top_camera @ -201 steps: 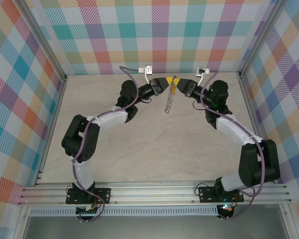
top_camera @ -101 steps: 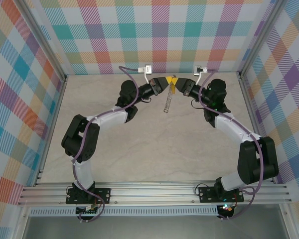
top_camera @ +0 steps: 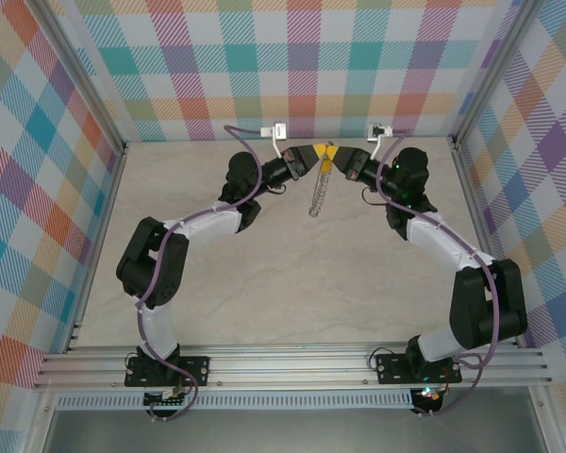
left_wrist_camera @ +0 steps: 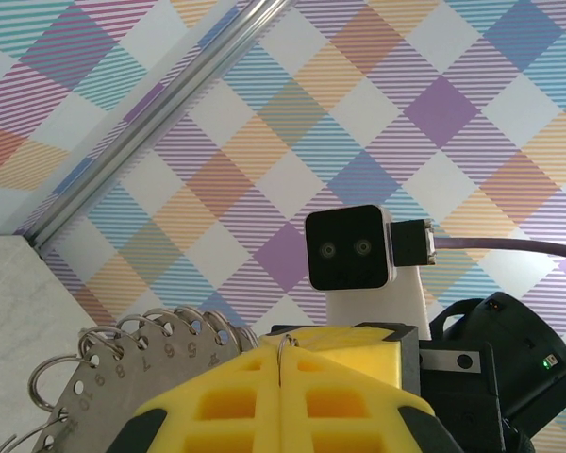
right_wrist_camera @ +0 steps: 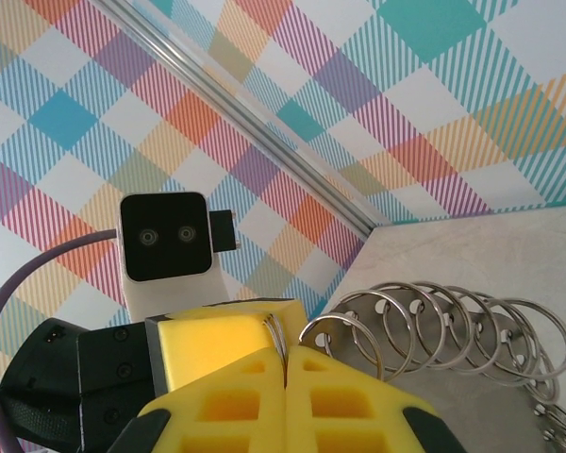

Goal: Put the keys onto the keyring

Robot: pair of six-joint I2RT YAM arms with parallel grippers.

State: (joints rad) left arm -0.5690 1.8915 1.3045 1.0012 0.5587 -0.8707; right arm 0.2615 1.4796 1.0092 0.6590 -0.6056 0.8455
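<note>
The keyring (top_camera: pixel 316 193) hangs edge-on like a short chain below the point where both grippers meet at the back of the table. My left gripper (top_camera: pixel 315 154) is shut, with a thin wire loop of the ring pinched between its yellow fingers (left_wrist_camera: pixel 236 382). The ring's numbered plate and loops (left_wrist_camera: pixel 123 363) show to its left. My right gripper (top_camera: pixel 336 157) is shut on another wire loop (right_wrist_camera: pixel 281 342), with the row of silvery loops (right_wrist_camera: pixel 443 316) beside it. A small yellow-orange piece (top_camera: pixel 326 169) shows just under the fingertips. I cannot tell whether it is the key.
The checked back wall (top_camera: pixel 302 66) stands close behind the grippers. Aluminium frame posts (top_camera: pixel 99 104) run down both sides. Each wrist camera faces the other arm's camera block (left_wrist_camera: pixel 351 250). Bare marble tabletop (top_camera: pixel 292 283) lies below the hanging ring.
The right gripper's fingers have closed onto a wire loop and shifted slightly left toward the left gripper. The hanging ring swung a little left. The left gripper stayed shut.
</note>
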